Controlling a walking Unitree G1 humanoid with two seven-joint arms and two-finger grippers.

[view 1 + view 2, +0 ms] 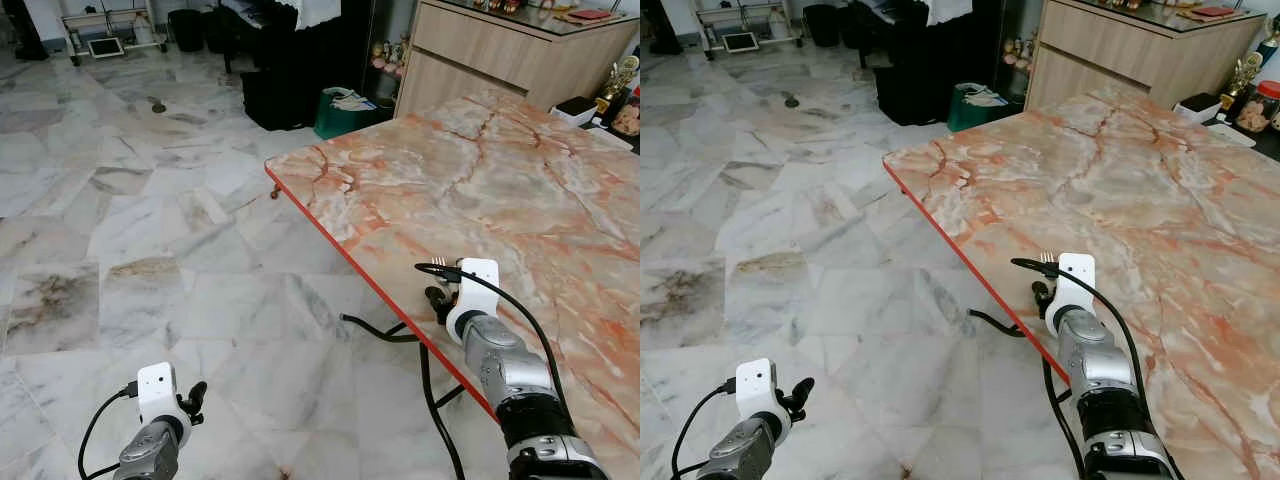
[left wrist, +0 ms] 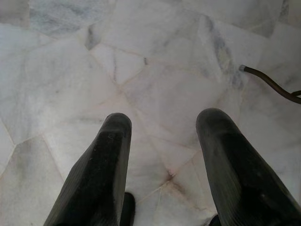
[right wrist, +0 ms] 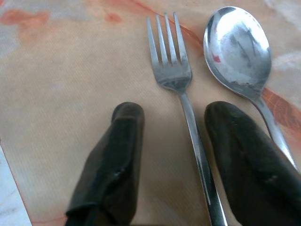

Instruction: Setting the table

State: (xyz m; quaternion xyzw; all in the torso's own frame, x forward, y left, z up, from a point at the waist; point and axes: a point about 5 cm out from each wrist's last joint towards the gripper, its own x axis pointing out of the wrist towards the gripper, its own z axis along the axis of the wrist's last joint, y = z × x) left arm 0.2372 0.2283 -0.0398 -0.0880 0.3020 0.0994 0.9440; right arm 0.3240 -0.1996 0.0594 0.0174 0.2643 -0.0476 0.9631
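A green bin can be made out on the floor beyond the table's far corner, with papers seen at its top (what lies deeper cannot be told). One fork (image 3: 181,94) and one spoon (image 3: 240,52) are laid flat on the marble table (image 1: 520,190), side by side and close together without touching, near the red-trimmed edge. Their long axes run parallel, tines and bowl pointed away from the right gripper (image 3: 171,127), handles toward it. The right gripper is held just above the tabletop at that edge, its two fingers parted; the fork's handle passes through the gap between them, and no squeeze on it is seen. The spoon's handle is partly hidden behind one finger. The left gripper (image 2: 162,141) is hung low over the pale marble floor (image 1: 150,220), fingers spread apart and nothing held.
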